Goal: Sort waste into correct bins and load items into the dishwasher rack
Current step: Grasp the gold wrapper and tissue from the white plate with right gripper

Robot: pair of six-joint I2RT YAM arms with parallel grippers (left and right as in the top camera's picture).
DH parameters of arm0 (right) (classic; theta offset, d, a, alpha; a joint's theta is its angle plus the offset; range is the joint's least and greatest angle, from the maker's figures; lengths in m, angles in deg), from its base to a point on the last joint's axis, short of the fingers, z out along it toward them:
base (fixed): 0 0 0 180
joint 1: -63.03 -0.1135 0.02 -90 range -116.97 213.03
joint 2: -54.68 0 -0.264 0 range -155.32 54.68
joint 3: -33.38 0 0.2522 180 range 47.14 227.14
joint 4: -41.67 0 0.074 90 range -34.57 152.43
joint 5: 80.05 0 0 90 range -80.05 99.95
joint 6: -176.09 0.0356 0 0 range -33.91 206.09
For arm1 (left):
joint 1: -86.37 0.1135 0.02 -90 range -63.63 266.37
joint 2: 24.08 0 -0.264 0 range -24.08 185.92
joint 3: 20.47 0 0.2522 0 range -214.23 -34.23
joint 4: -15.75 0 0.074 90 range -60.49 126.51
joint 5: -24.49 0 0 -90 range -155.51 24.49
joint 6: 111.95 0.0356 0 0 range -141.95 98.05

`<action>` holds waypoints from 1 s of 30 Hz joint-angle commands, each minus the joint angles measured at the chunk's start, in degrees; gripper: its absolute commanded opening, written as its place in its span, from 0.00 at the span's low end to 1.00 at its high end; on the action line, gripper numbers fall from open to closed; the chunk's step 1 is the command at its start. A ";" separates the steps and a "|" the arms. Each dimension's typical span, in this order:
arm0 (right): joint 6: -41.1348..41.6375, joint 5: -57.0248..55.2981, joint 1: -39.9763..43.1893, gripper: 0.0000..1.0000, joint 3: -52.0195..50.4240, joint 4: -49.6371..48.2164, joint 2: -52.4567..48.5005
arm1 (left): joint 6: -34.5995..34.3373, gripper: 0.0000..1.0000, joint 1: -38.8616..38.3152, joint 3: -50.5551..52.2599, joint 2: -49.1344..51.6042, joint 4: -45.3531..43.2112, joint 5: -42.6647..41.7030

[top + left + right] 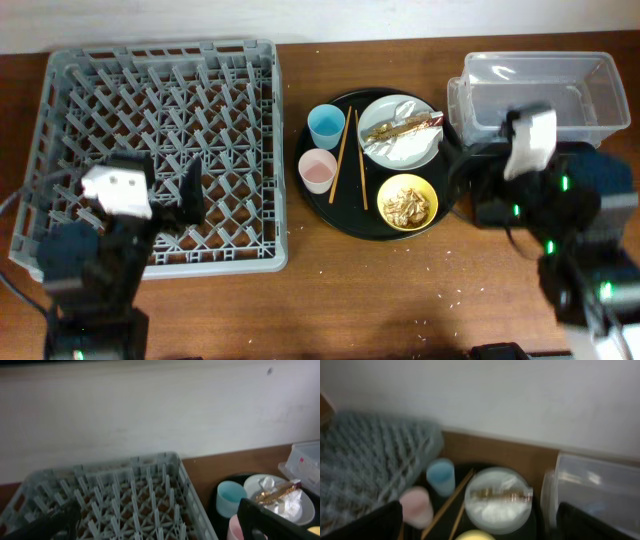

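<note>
The grey dishwasher rack [150, 150] fills the left of the table. The white-grey plate [385, 110] holds the gold-brown wrapper [402, 126] and white napkin [405, 150]. The yellow bowl [407, 201] holds brownish food scraps. The blue cup [325, 125], pink cup [317, 170] and chopsticks [347, 150] lie beside them. The clear tub [540, 90] stands at the back right. The shallow black bin is partly in view. My left gripper [188, 192] [156, 512] hangs open and empty over the rack [130, 495]. My right gripper [462, 170] [477, 515] is open and empty, right of the plate [497, 497].
The dishes sit on a large round black tray [340, 215] in the middle. A white wall runs along the back. Small rice bits [450, 295] lie scattered on the wooden table at the front right. The right arm's body covers the table below the tub.
</note>
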 commanded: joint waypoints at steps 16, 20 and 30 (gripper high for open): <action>29.03 -7.41 -2.38 0.88 32.33 14.45 -56.68 | -0.31 1.00 0.09 -4.81 20.70 0.50 -0.61; 43.78 -24.35 -7.85 0.88 32.33 15.23 -59.95 | -0.31 1.00 0.09 -4.81 22.82 0.50 -0.61; 52.24 -29.27 -10.58 0.99 32.33 14.62 -71.95 | -0.31 1.00 0.09 -4.81 23.87 0.50 -0.61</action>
